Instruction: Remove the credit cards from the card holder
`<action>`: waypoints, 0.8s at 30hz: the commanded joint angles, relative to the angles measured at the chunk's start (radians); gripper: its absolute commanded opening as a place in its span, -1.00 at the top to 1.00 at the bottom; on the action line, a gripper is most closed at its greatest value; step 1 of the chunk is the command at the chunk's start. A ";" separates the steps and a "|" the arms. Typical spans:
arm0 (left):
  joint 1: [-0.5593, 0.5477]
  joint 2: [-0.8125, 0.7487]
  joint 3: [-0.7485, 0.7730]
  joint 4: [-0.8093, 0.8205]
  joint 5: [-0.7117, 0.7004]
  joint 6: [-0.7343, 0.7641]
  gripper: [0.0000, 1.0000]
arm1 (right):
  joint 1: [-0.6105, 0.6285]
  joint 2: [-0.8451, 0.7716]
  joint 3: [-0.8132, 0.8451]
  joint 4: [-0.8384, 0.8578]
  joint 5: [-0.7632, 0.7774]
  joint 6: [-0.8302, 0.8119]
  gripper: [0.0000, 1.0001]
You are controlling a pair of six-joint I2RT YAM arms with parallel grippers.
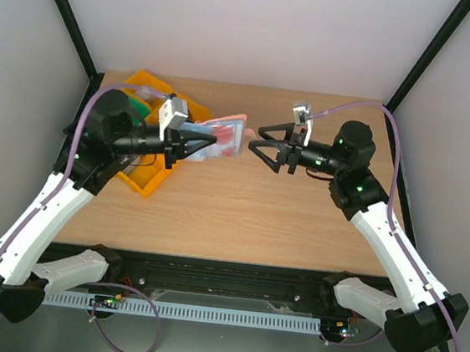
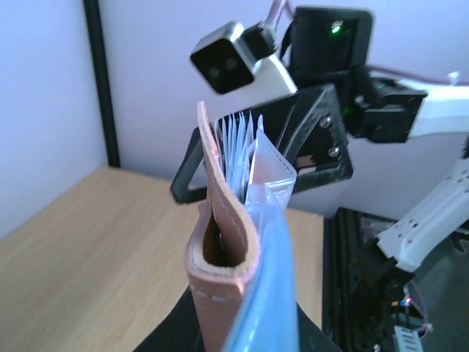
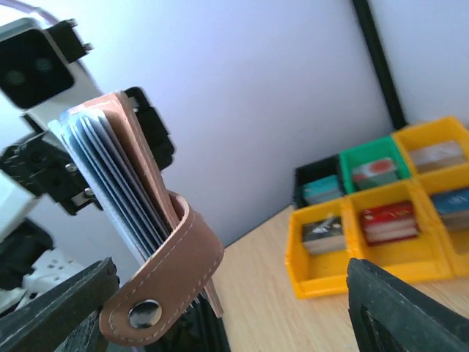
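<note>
Task status: nothing extracted yet, as far as the views show. The credit cards [image 3: 110, 183] all sit fanned inside the card holder [image 2: 220, 242], their pale blue-grey edges sticking out of its open mouth. No loose card shows on the table [image 1: 240, 210]. Every card is left to pull.

Holder position: lifted clear of the table, mid-air, left of centre, between the two arms. Its open end faces right, toward the other arm. A strap with a snap button [image 3: 145, 314] hangs loose at the lower edge, undone.

Left gripper [image 1: 196, 142]: clamped down tight on the folded end of the card holder, presenting it sideways. A blue card-like edge shows close to the left wrist camera; whether it is a card I cannot tell.

Right gripper [image 1: 254, 138]: jaws spread wide, holding nothing. It is just right of the card ends, apart from them and level with the stack. In its own wrist view the fan of cards lies at the left, beyond the left finger.

Judgement: pre-grasp stage. Next is to close on the holder and take it over from the left gripper.

Far left: yellow, green and black trays [image 3: 322, 282] with small items, not involved.
</note>
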 commanded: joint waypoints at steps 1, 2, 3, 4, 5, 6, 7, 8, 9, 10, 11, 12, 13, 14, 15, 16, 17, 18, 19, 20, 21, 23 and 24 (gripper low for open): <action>-0.003 -0.029 -0.052 0.165 0.104 -0.093 0.96 | 0.049 -0.039 0.052 0.074 -0.093 0.013 -0.67; -0.004 -0.034 -0.057 0.173 0.119 -0.095 0.96 | 0.057 -0.043 0.053 0.071 -0.066 0.011 -0.67; -0.004 -0.038 -0.061 0.180 0.129 -0.097 0.96 | 0.065 -0.042 0.053 0.064 -0.046 0.010 -0.66; -0.004 -0.040 -0.065 0.187 0.137 -0.103 0.96 | 0.073 -0.041 0.054 0.057 -0.032 0.011 -0.64; -0.005 -0.043 -0.069 0.196 0.142 -0.108 0.96 | 0.081 -0.038 0.057 0.055 -0.022 0.014 -0.62; -0.005 -0.046 -0.074 0.203 0.146 -0.112 0.96 | 0.089 -0.036 0.059 0.061 -0.018 0.021 -0.61; -0.006 -0.048 -0.079 0.214 0.147 -0.119 0.96 | 0.098 -0.036 0.060 0.074 -0.016 0.030 -0.59; -0.007 -0.050 -0.084 0.221 0.147 -0.125 0.96 | 0.107 -0.036 0.062 0.084 -0.007 0.035 -0.59; -0.012 -0.053 -0.089 0.229 0.151 -0.130 0.96 | 0.117 -0.036 0.062 0.090 0.007 0.036 -0.59; -0.017 -0.055 -0.097 0.240 0.159 -0.135 0.96 | 0.126 -0.035 0.064 0.091 0.028 0.033 -0.56; -0.023 -0.058 -0.101 0.250 0.167 -0.137 0.96 | 0.134 -0.032 0.065 0.085 0.058 0.031 -0.49; -0.028 -0.059 -0.105 0.256 0.176 -0.139 0.96 | 0.140 -0.024 0.070 0.070 0.087 0.026 -0.39; -0.031 -0.060 -0.108 0.260 0.180 -0.140 0.96 | 0.141 -0.017 0.078 0.046 0.104 0.018 -0.27; -0.034 -0.061 -0.112 0.259 0.182 -0.136 0.96 | 0.141 -0.008 0.088 0.022 0.111 0.008 -0.17; -0.036 -0.063 -0.116 0.257 0.181 -0.131 0.96 | 0.141 0.000 0.094 0.004 0.110 0.000 -0.08; -0.038 -0.066 -0.120 0.254 0.183 -0.123 0.96 | 0.141 0.005 0.095 -0.004 0.108 -0.001 0.01; -0.038 -0.069 -0.125 0.254 0.185 -0.122 0.96 | 0.143 0.008 0.094 -0.006 0.107 0.000 0.09; -0.038 -0.071 -0.127 0.257 0.188 -0.123 0.96 | 0.143 0.009 0.092 -0.007 0.107 0.000 0.16; -0.039 -0.072 -0.130 0.261 0.190 -0.125 0.96 | 0.144 0.009 0.089 -0.010 0.105 -0.003 0.21; -0.039 -0.072 -0.131 0.263 0.193 -0.126 0.96 | 0.144 0.011 0.088 -0.016 0.106 -0.006 0.22; -0.040 -0.072 -0.131 0.266 0.195 -0.127 0.96 | 0.144 0.012 0.086 -0.026 0.102 -0.010 0.23; -0.040 -0.072 -0.132 0.270 0.199 -0.126 0.96 | 0.146 0.012 0.078 -0.028 0.088 -0.010 0.21; -0.040 -0.073 -0.133 0.274 0.202 -0.126 0.96 | 0.147 0.013 0.073 -0.023 0.077 -0.006 0.19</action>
